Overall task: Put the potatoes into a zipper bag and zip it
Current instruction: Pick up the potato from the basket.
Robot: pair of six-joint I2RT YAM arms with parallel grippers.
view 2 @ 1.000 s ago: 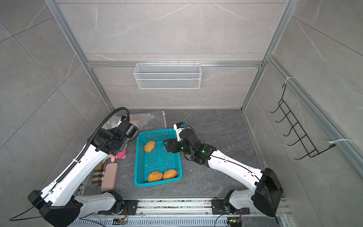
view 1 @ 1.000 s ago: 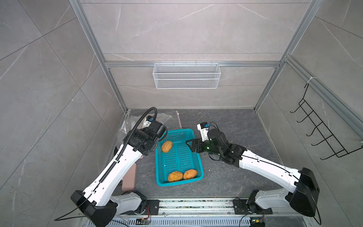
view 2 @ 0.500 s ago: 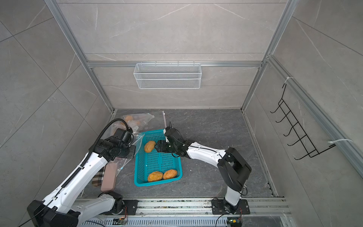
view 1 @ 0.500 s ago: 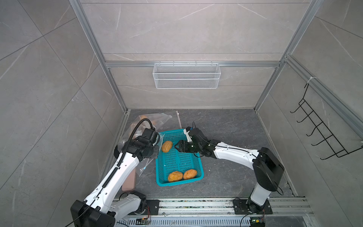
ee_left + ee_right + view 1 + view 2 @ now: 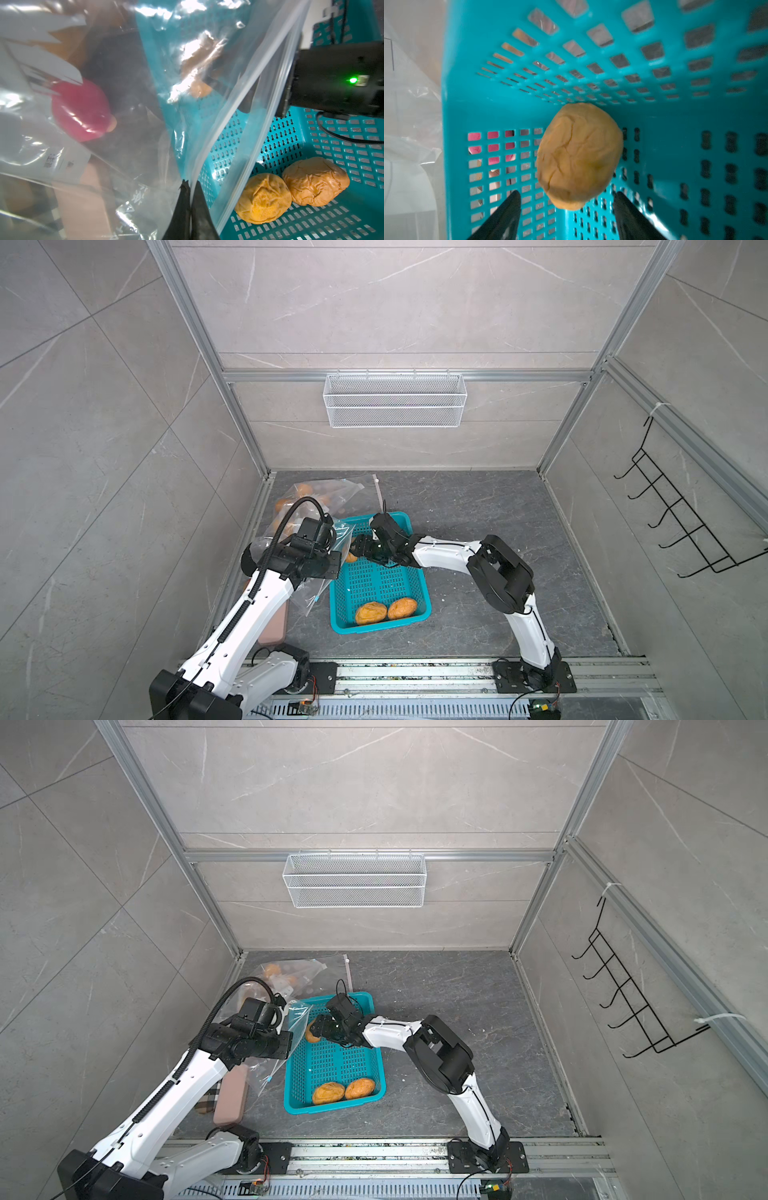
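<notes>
Potatoes [image 5: 370, 612]: two touching at near edge of teal basket [image 5: 380, 627], third [image 5: 579, 155] in basket's far-left corner, more seen through zipper bag [image 5: 332, 495] at table's far-left corner. Right gripper [image 5: 566, 195] part open, tips flanking third potato's end. Left gripper [image 5: 190, 185] pinched shut on bag's edge, film raised beside basket's left edge. White wire shelf [image 5: 395, 400] on back wall.

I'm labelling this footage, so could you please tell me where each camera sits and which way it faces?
Top views: high above the arm bases, looking down into the cell; both arms show at the basket.
Left wrist: on the left arm, looking along the left gripper, shut on the zipper bag; its fingertips show.
Right wrist: on the right arm, looking past the open right gripper at a potato; both fingers show.
Shared: all views show the basket.
</notes>
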